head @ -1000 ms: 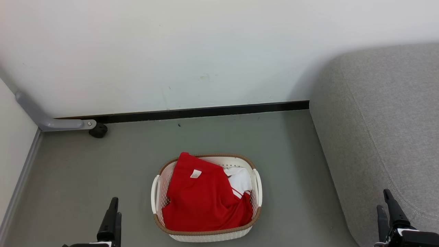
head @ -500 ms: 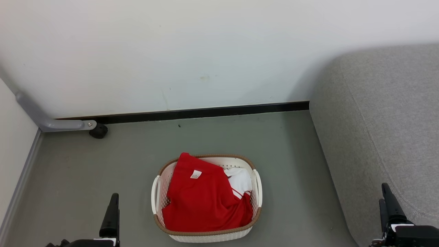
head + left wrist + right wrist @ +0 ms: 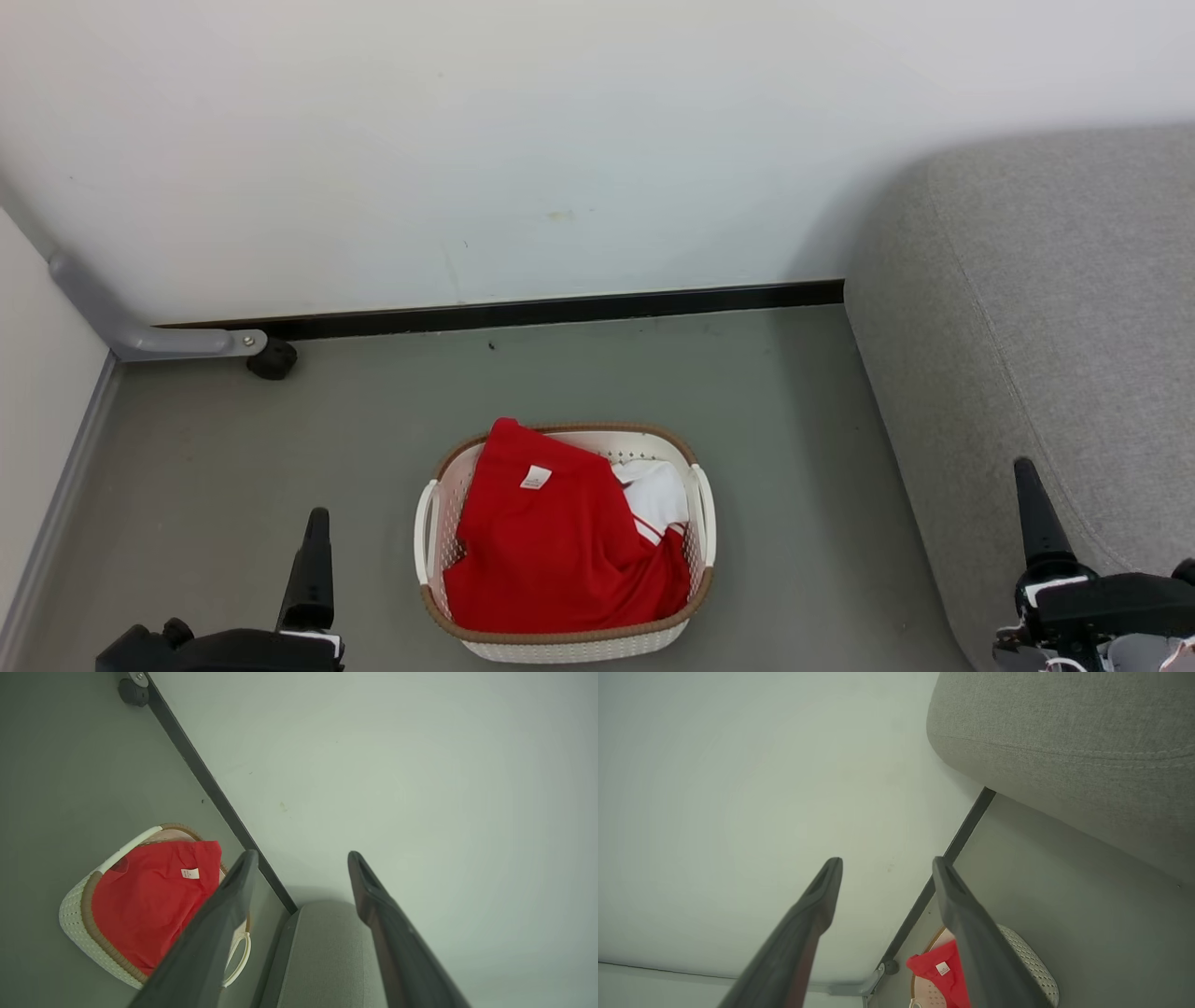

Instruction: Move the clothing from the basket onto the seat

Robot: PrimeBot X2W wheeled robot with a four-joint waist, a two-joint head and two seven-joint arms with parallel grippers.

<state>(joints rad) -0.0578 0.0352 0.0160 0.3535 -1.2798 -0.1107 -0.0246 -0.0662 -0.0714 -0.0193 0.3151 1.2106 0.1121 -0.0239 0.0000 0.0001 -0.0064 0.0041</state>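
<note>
An oval cream-white perforated plastic basket with a brown woven-look rim [image 3: 560,637] stands on the grey floor [image 3: 794,420] at 6 o'clock in the head view. The soft bright red clothing with white panels [image 3: 551,555] lies heaped inside it. A small white neck label [image 3: 534,479] faces up, and a white panel is bunched at the basket's 2 o'clock side.

The left gripper [image 3: 316,537] is at 8 o'clock in that view, and the basket lies at its 3 o'clock, apart from it. The left wrist view shows its dark fingers [image 3: 219,924] spread with nothing between them.

The right gripper [image 3: 1030,495] is at 4 o'clock, with the basket well apart at its 9 o'clock. Its fingers [image 3: 971,933] are likewise spread and empty.

The large light grey fabric-upholstered seat [image 3: 1055,327] fills 1 to 5 o'clock, and the right gripper shows against its front edge.
</note>
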